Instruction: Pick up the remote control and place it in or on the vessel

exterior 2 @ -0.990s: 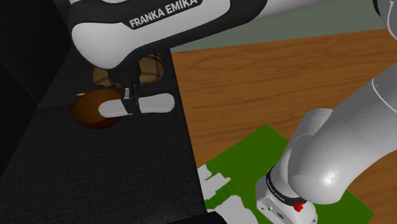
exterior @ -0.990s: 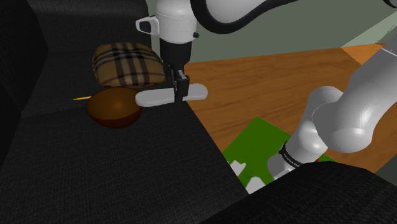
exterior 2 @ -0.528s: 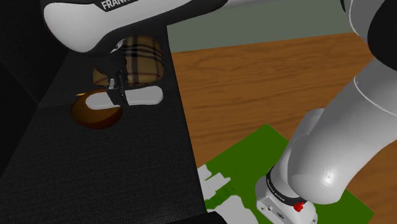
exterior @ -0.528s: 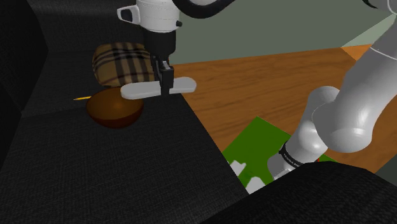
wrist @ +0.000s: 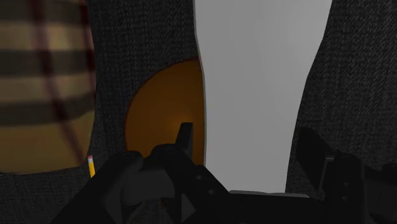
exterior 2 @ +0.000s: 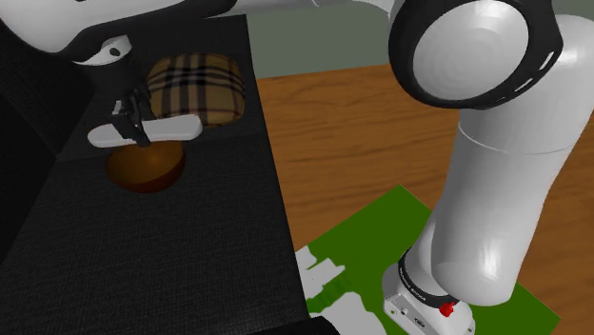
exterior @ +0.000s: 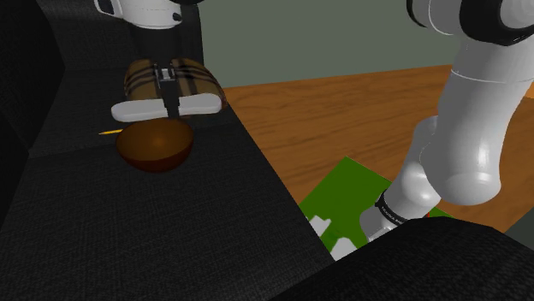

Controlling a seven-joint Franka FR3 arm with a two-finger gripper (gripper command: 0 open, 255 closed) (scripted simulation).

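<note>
A pale grey, elongated remote control (exterior: 141,109) (exterior 2: 176,128) hangs level in the air, clasped at its middle by my black gripper (exterior: 172,101) (exterior 2: 137,126), which is shut on it. It hovers just above the far rim of a brown round bowl (exterior: 154,147) (exterior 2: 145,171) that rests on the black textured surface. In the wrist view the remote (wrist: 254,95) runs away from the gripper (wrist: 248,168) between the fingers, with the orange-brown bowl (wrist: 165,124) below and partly covered by it.
A tan plaid cushion (exterior: 195,79) (exterior 2: 198,86) (wrist: 44,83) lies just behind the bowl. A yellow pencil (exterior: 108,132) (wrist: 91,166) sits beside it. The black surface's edge drops to a wooden floor (exterior: 359,111) with a green mat (exterior: 355,184).
The gripper has carried the remote toward the shoulder view's left and a little up, from beside the bowl to above it. Bowl and cushion have not moved.
</note>
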